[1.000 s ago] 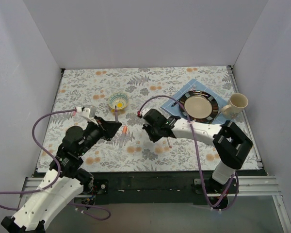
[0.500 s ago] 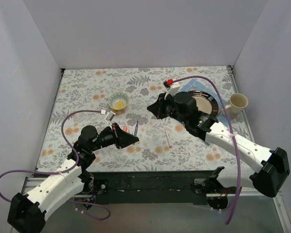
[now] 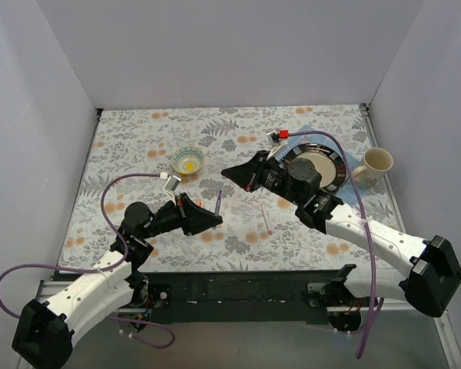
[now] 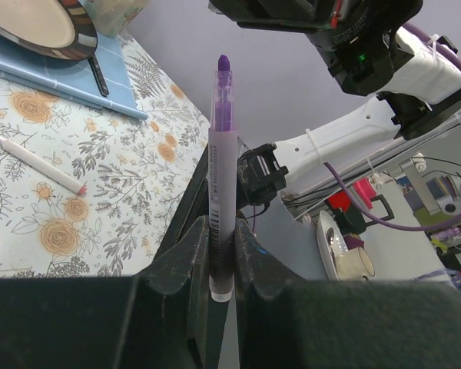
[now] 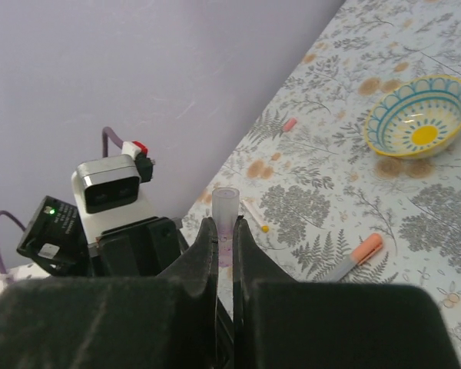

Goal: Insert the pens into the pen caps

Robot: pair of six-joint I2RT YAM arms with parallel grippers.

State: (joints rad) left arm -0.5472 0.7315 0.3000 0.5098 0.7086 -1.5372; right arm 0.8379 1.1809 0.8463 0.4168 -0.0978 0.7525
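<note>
While the left gripper keeps the purple pen pinched upright just nearer than the bowl, the right gripper, clamped on a purplish cap right of the bowl, has edged toward the pen; capping looks imminent. Beyond lie the floral tablecloth and pale walls.

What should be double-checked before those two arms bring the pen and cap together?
1. Grip on pen by left gripper: ok.
2. Purple tip bare and pointing out of the grip: ok.
3. Grip on cap by right gripper: ok.
4. Open end of cap facing outward: ok.
5. Tip lined up with the cap's opening: not ok; in the top view they are apart.
</note>
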